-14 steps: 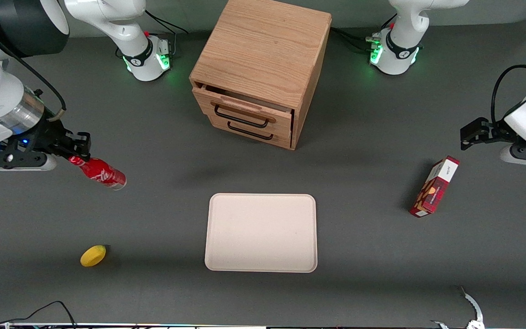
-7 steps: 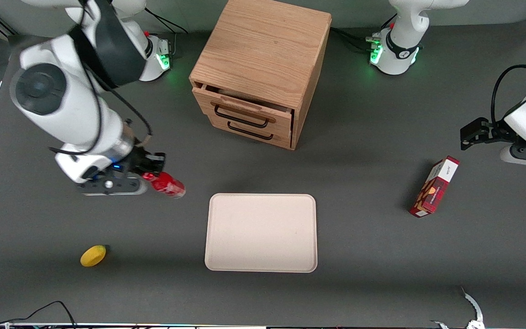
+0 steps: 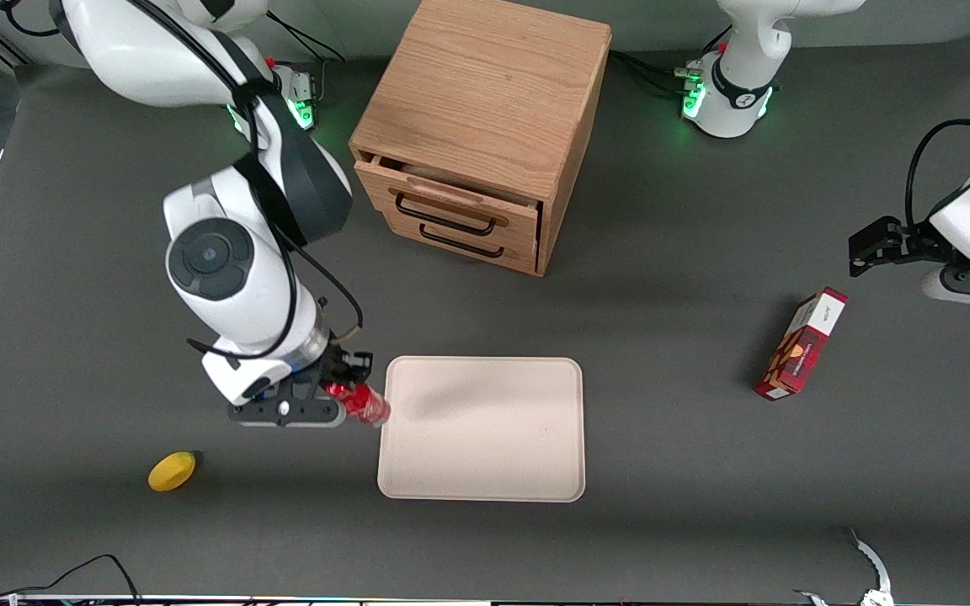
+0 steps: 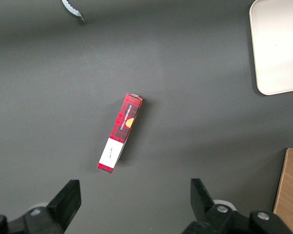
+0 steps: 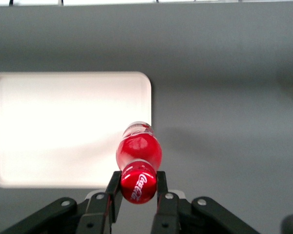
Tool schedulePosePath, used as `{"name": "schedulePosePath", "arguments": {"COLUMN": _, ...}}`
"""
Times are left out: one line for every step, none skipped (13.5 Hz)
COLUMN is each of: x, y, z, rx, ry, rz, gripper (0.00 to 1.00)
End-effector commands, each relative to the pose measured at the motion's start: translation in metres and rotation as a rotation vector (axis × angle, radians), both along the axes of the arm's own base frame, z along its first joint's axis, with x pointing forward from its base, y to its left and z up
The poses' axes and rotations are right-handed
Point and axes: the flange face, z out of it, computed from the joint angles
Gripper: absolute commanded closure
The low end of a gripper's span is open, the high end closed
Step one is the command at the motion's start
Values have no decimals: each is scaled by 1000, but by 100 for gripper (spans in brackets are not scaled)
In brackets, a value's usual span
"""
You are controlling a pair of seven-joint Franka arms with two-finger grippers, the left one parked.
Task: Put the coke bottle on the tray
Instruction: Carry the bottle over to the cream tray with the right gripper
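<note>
My gripper (image 3: pixel 342 390) (image 5: pixel 138 187) is shut on the cap end of the small red coke bottle (image 3: pixel 365 404) (image 5: pixel 138 153), carried in the air. The bottle hangs beside and slightly over the edge of the cream tray (image 3: pixel 485 446) (image 5: pixel 53 126) that faces the working arm's end of the table. In the wrist view both black fingers (image 5: pixel 114 187) press the red cap from either side, and the bottle body points down at the tray's rim. The tray holds nothing.
A wooden drawer cabinet (image 3: pixel 485 109) stands farther from the front camera than the tray, its top drawer slightly open. A yellow lemon (image 3: pixel 171 470) lies toward the working arm's end. A red carton (image 3: pixel 801 343) (image 4: pixel 120 132) lies toward the parked arm's end.
The gripper has carried the coke bottle from the working arm's end of the table toward the tray and nearer the front camera, reaching the tray's edge. The grip stays shut.
</note>
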Motion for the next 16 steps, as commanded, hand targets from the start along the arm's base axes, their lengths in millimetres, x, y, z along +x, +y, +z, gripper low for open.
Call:
{"name": "schedulePosePath", "arguments": {"x": 17, "y": 26, "z": -19, "rx": -9, "ry": -113, "rz": -42, "gripper": 100}}
{"name": "schedulePosePath", "arguments": {"x": 21, "y": 29, "z": -27, "rx": 4, "ry": -136, "rz": -51, "gripper": 100}}
{"name": "schedulePosePath", "arguments": {"x": 25, "y": 31, "z": -35, "rx": 17, "ry": -154, "rz": -53, "gripper": 100}}
{"name": "schedulePosePath", "arguments": {"x": 27, "y": 34, "z": -44, "rx": 22, "ry": -160, "rz": -51, "gripper": 100}}
{"name": "schedulePosePath", "arguments": {"x": 27, "y": 39, "z": -50, "rx": 28, "ry": -167, "rz": -45, "gripper": 100}}
{"name": "schedulePosePath", "arguments": {"x": 28, "y": 40, "z": -57, "rx": 29, "ry": -169, "rz": -43, "gripper": 100}}
{"name": "schedulePosePath", "arguments": {"x": 29, "y": 41, "z": -64, "rx": 27, "ry": -168, "rz": -41, "gripper": 100}}
{"name": "schedulePosePath", "arguments": {"x": 32, "y": 38, "z": -69, "rx": 19, "ry": -175, "rz": -45, "gripper": 100}}
{"name": "schedulePosePath", "arguments": {"x": 29, "y": 46, "z": -75, "rx": 6, "ry": -183, "rz": -33, "gripper": 100}}
{"name": "schedulePosePath", "arguments": {"x": 31, "y": 46, "z": -78, "rx": -1, "ry": -195, "rz": -33, "gripper": 100}}
{"name": "schedulePosePath", "arguments": {"x": 31, "y": 47, "z": -86, "rx": 0, "ry": -192, "rz": -38, "gripper": 100}}
{"name": "schedulePosePath", "arguments": {"x": 32, "y": 47, "z": -91, "rx": -1, "ry": -192, "rz": -40, "gripper": 100}}
{"name": "schedulePosePath", "arguments": {"x": 32, "y": 49, "z": -96, "rx": -2, "ry": -188, "rz": -36, "gripper": 100}}
{"name": "schedulePosePath", "arguments": {"x": 32, "y": 49, "z": -101, "rx": -3, "ry": -185, "rz": -36, "gripper": 100}}
{"name": "schedulePosePath", "arguments": {"x": 32, "y": 49, "z": -102, "rx": -4, "ry": -184, "rz": -36, "gripper": 100}}
{"name": "schedulePosePath", "arguments": {"x": 32, "y": 49, "z": -105, "rx": -5, "ry": -179, "rz": -36, "gripper": 100}}
